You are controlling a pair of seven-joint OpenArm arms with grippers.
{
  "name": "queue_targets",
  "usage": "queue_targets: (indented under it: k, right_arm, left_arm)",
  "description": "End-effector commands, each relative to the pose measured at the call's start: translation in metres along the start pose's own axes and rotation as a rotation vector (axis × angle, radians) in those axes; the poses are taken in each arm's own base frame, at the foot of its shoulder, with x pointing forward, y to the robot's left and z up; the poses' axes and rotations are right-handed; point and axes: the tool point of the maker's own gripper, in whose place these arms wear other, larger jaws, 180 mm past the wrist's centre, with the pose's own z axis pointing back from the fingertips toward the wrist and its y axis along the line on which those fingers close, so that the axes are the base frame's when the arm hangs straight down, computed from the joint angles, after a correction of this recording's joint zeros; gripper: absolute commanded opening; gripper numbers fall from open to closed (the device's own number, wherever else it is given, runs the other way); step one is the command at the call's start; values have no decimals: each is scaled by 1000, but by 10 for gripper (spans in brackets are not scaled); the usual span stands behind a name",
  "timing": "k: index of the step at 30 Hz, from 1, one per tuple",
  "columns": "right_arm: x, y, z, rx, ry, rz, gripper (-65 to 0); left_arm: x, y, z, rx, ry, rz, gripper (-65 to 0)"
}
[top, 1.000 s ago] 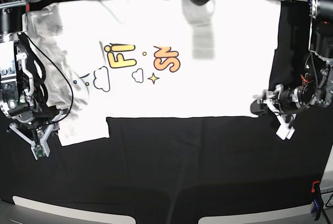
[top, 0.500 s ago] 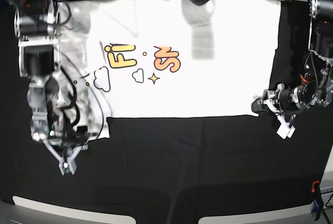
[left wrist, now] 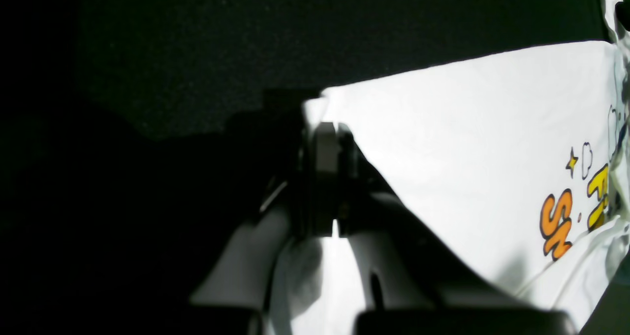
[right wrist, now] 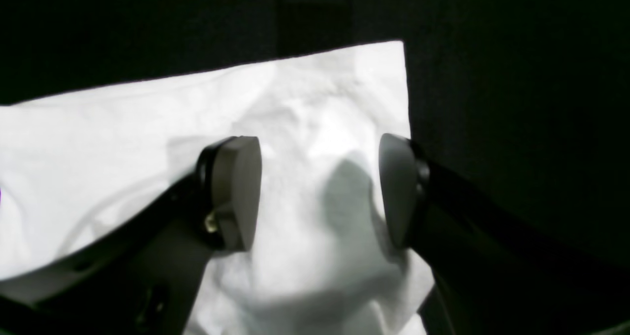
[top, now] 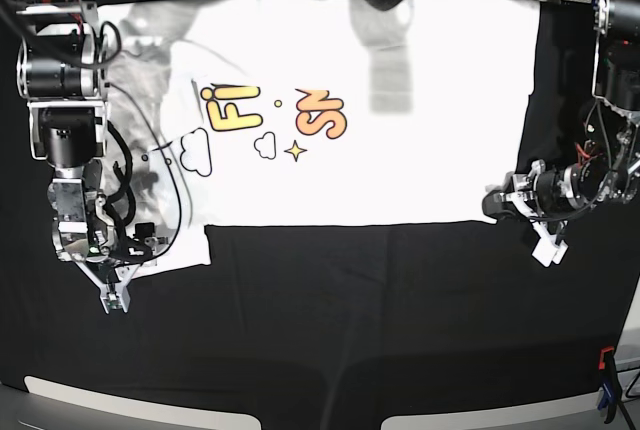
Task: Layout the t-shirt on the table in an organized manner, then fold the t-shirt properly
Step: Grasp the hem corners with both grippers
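One t-shirt (top: 400,150) lies print-up across the far half of the black table (top: 350,330), its long axis running from 3 to 9 o'clock, collar end toward 9 and hem toward 3. Two grippers work it. The left gripper (left wrist: 326,148) is pinched tight on the hem corner at about 3 o'clock. The right gripper (right wrist: 320,192) stands wide apart over a crumpled sleeve at 8 o'clock, holding nothing.

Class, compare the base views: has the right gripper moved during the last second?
Yes. The right gripper swung inward over the t-shirt sleeve, then eased back outward, ending nearer the lettering than at first.
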Motion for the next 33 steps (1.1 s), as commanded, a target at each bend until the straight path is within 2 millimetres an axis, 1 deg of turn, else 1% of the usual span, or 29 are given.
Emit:
queue_targets:
  k: [1, 3, 4, 5, 6, 8, 9, 12, 15, 17, 19, 26, 31, 33]
  right_arm:
    - [2, -2, 1, 1, 1, -13, -282]
    - [-7, 4, -2, 10, 22, -12, -292]
    - [-12, 5, -2, 12, 39, -9, -318]
    - [-14, 6, -2, 10, 54, -1, -367]
    - [-15, 7, -2, 10, 62, 0, -434]
    - [-11, 7, -1, 9, 52, 2, -602]
    - [-8, 7, 0, 8, 44, 4, -650]
    - [5, 7, 4, 5, 7, 14, -650]
    - [27, 6, 11, 0, -49, 23, -650]
    - [40, 4, 15, -5, -79, 25, -650]
    - [53, 1, 19, -9, -101, 22, -650]
    - [93, -9, 33, -24, -169, 13, -650]
    - [116, -15, 43, -29, -194, 10, -650]
    - [119, -15, 45, -23, -186, 16, -650]
  left_arm:
    - [14, 2, 7, 5, -21, -18, -650]
    - [14, 2, 7, 4, -21, -18, -650]
    - [14, 2, 7, 4, -21, -18, -650]
    - [14, 2, 7, 4, -21, -18, -650]
    - [14, 2, 7, 4, -21, -18, -650]
    - [14, 2, 7, 4, -22, -18, -650]
    - [14, 2, 8, 5, -22, -19, -650]
    - [14, 2, 8, 6, -21, -20, -650]
    - [15, 3, 8, 17, -17, -34, -650]
    - [22, 3, 9, 18, -26, -41, -650]
    - [33, 1, 11, 17, -42, -52, -650]
    - [81, -8, 21, 28, -101, -119, -650]
    - [103, -11, 28, 46, -122, -157, -650]
    - [106, -12, 29, 45, -115, -161, -650]
